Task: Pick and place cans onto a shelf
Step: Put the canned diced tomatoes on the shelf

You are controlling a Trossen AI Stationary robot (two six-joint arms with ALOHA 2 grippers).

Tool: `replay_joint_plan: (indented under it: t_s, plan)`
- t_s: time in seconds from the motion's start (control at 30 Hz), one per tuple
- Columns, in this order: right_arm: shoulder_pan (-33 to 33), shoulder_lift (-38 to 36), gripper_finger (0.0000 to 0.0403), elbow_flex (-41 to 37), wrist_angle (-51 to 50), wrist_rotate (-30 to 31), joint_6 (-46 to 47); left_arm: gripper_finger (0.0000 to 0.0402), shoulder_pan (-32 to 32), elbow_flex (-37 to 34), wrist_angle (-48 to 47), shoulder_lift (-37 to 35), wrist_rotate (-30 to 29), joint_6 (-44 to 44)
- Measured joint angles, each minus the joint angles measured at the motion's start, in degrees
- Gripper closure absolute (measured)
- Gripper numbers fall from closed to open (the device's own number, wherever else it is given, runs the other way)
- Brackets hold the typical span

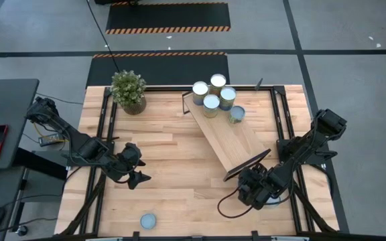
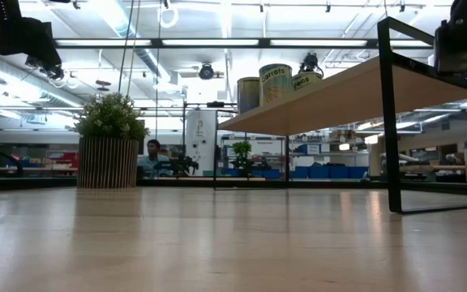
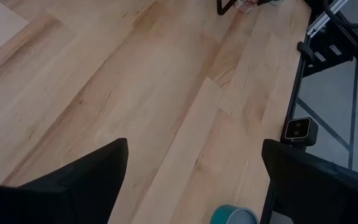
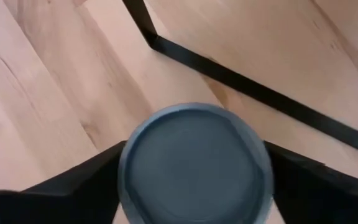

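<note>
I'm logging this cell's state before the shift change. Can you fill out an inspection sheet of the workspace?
Surface: wooden table, bare in the middle.
Job's things: five cans on the shelf; two cans toward the near edge; one can between the right gripper's fingers.
Clutter: potted plant at a far corner.
Grippers: left gripper open above bare wood; right gripper around its can beside the shelf's bracket.
Cables: one cable looping near the right gripper.
Surroundings: striped floor mats; a person seated far behind.

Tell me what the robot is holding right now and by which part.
The right gripper straddles a can, fingers at its sides; whether it grips cannot be told. The left gripper is open, holding nothing.
</note>
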Motion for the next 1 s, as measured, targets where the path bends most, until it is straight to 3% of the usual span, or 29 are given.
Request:
replay_joint_plan:
  t_s: [0.17, 0.27, 0.43, 0.53, 0.83, 1.0]
  plan:
    - [0.0, 0.0, 0.0112, -0.6, 0.1, 0.0, -0.5, 0.0027, 0.0, 0.0, 0.0, 0.0, 0.0, 0.1]
    - [0.0, 0.0, 0.0114, -0.2, 0.0, -1.6, -0.1, 0.0027, 0.0, 0.0, 0.0, 0.0, 0.0, 0.1]
    - [0.7, 0.0, 0.0114, 4.1, 0.5, -10.9, -1.6, 0.0027, 0.0, 0.0, 0.0, 0.0, 0.0, 0.4]
    - [1.6, 0.0, 0.011, 7.5, 2.1, -11.3, -4.0, 0.0027, 0.0, 0.0, 0.0, 0.0, 0.0, 0.6]
    - [-4.3, 0.0, 0.0109, 24.8, 4.8, -8.5, -22.7, 0.0027, 0.0, 0.0, 0.0, 0.0, 0.0, 2.0]
    - [-14.1, 0.0, 0.0109, 35.2, -4.1, -6.6, -34.2, 0.0027, 0.0, 0.0, 0.0, 0.0, 0.0, 1.7]
